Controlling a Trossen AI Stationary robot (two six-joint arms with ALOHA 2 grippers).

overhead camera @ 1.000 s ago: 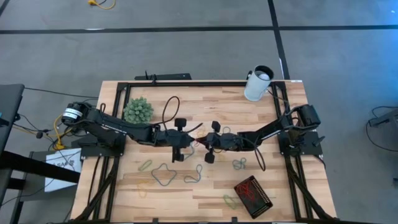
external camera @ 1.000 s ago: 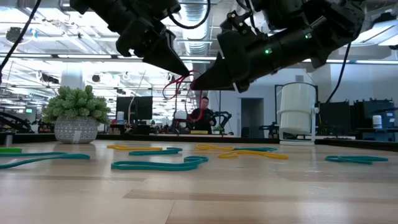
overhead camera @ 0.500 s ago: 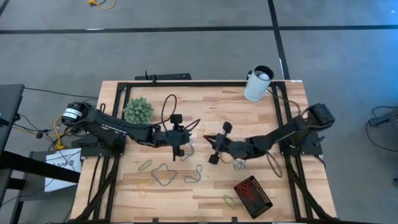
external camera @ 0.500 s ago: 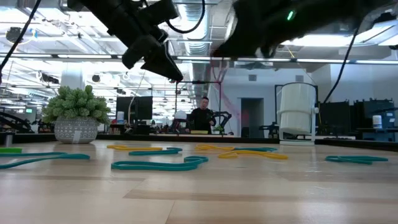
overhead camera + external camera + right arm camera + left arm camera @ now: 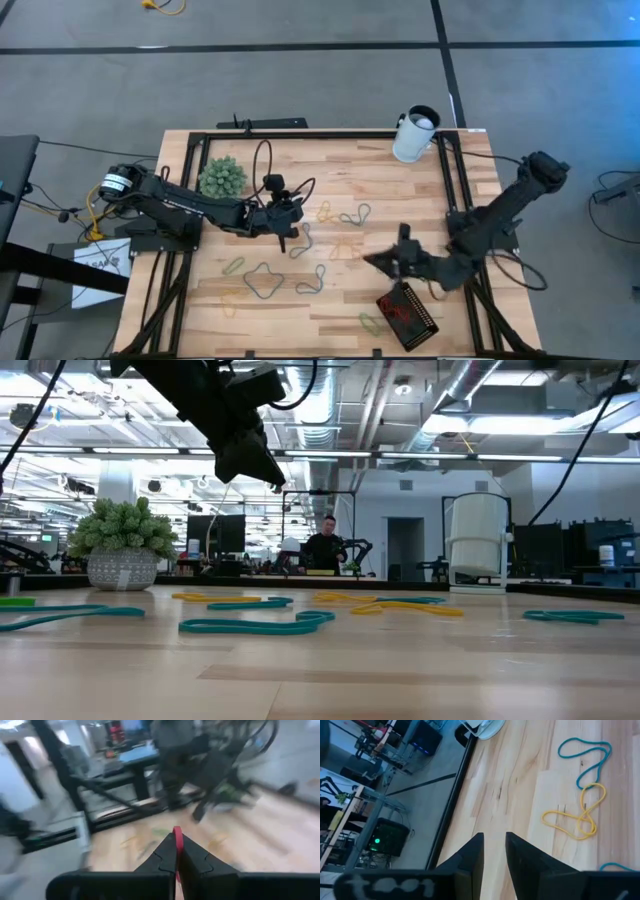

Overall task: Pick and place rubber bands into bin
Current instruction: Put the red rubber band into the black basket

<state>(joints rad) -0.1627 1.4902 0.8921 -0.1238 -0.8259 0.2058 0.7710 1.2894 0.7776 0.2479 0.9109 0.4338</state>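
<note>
My right gripper point(image 5: 370, 261) hovers over the table's near right part, just beyond the black bin point(image 5: 428, 324), and is shut on a red rubber band point(image 5: 176, 840). Red bands lie inside the bin. My left gripper point(image 5: 292, 212) hangs above the table's middle, fingers a narrow gap apart, holding nothing; it also shows at the top of the low view point(image 5: 262, 460). Loose bands lie flat on the wood: a blue and a yellow one point(image 5: 345, 215), and green ones point(image 5: 265, 282) toward the near left. My right gripper pinches the red rubber band between its two fingers, with a short strip of it point(image 5: 177, 834) standing out past the fingertips. The band is lifted clear of the table. How much of it hangs below cannot be seen.
A white cup point(image 5: 415, 133) stands at the far right corner and a small green plant point(image 5: 221, 177) at the far left. A black frame point(image 5: 300, 135) borders the wooden table. More bands lie near the near edge point(image 5: 370, 323). A person sits in the room behind point(image 5: 322, 545).
My right gripper swung from the table's middle toward the near right, up to the bin, carrying the red band with it. The band, earlier between both grippers, left my left gripper. My left gripper drew back a little toward the far edge.
</note>
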